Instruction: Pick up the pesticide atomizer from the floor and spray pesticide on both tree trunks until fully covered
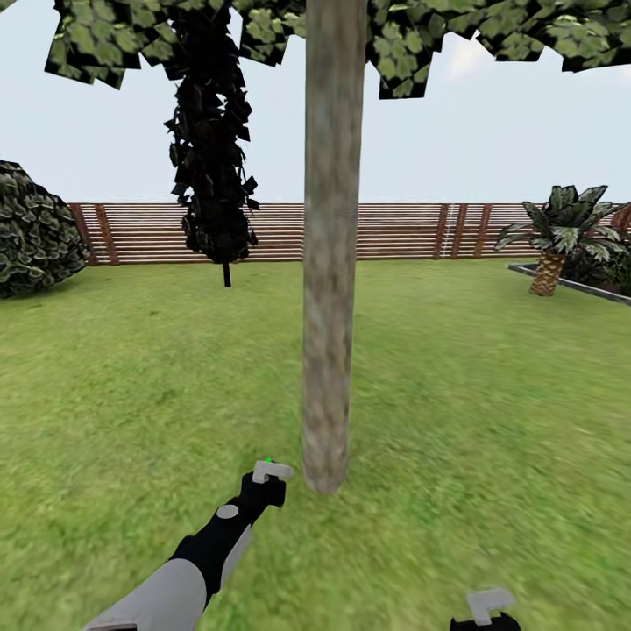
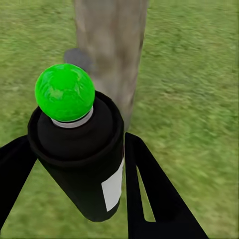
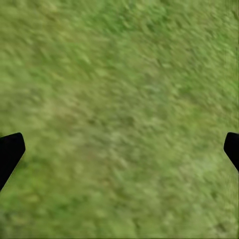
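A broadleaf tree's grey-brown trunk (image 1: 331,263) rises straight ahead, with flat green leaves (image 1: 412,44) overhead. My left gripper (image 1: 267,484) reaches out low beside the foot of the trunk, slightly to its left, shut on the pesticide atomizer (image 1: 272,471). In the left wrist view the atomizer (image 2: 79,159) is a black bottle with a white label and a green ball at its top, clamped between the black fingers (image 2: 149,189) and pointing at the trunk (image 2: 112,50) close ahead. My right gripper (image 1: 486,609) hangs low at the right, open over bare grass (image 3: 119,119).
A dark narrow conifer (image 1: 210,158) stands behind the trunk to the left, and a round bush (image 1: 31,228) at the far left. A wooden slat fence (image 1: 377,230) closes the lawn's back. A palm-like plant (image 1: 561,232) grows in a bordered bed (image 1: 570,282) at the right.
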Tool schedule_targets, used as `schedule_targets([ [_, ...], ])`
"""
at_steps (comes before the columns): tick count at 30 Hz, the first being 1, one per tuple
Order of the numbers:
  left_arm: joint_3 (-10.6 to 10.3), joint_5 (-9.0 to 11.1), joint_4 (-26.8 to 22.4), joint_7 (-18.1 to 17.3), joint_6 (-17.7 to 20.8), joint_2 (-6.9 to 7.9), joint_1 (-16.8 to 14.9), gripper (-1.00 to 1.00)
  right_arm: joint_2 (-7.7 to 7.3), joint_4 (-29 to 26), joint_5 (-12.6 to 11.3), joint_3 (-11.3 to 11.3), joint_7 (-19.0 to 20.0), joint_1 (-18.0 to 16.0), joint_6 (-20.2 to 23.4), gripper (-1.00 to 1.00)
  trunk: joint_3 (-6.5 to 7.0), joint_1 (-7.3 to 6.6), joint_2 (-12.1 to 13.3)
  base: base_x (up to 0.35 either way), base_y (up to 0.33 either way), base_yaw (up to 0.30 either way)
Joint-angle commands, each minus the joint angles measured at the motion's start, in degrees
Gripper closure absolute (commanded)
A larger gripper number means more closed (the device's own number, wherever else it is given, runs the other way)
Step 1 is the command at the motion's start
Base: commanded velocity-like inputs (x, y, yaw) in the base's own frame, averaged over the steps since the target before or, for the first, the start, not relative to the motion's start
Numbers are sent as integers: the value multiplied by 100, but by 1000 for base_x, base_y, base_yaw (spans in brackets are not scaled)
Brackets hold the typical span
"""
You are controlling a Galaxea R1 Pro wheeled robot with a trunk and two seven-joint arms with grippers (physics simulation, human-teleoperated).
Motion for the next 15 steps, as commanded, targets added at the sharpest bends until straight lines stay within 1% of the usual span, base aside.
schedule_targets([
  [1,-8,2,-3,-7,10,0,0,100,3,0,0,0,-1,0,-1,-100,0,0,0,350,10,0],
  [2,-16,0,-9,-16,52,0,0,100,3,0,0,0,0,1,0,-100,0,0,0,350,6,0],
  [4,-29,0,-44,-24,295,0,0,100,4,0,0,0,-1,1,2,-100,0,0,0,350,4,0],
  [6,-37,2,-200,-45,816,0,0,100,5,0,1,0,-2,1,1,-100,0,0,0,350,2,0],
  [9,-44,2,-373,-176,1159,0,0,100,7,0,1,0,2,1,3,-100,0,0,0,350,1,0],
  [10,-46,2,-390,-214,1193,0,0,100,5,0,1,0,3,1,1,-100,0,0,0,350,0,0],
  [12,-92,3,-431,-410,1272,0,0,100,3,0,1,0,4,1,1,-100,0,0,0,350,0,0],
  [15,-245,3,-450,-575,1295,0,0,100,2,0,1,0,2,1,1,-100,0,0,0,286,0,0],
])
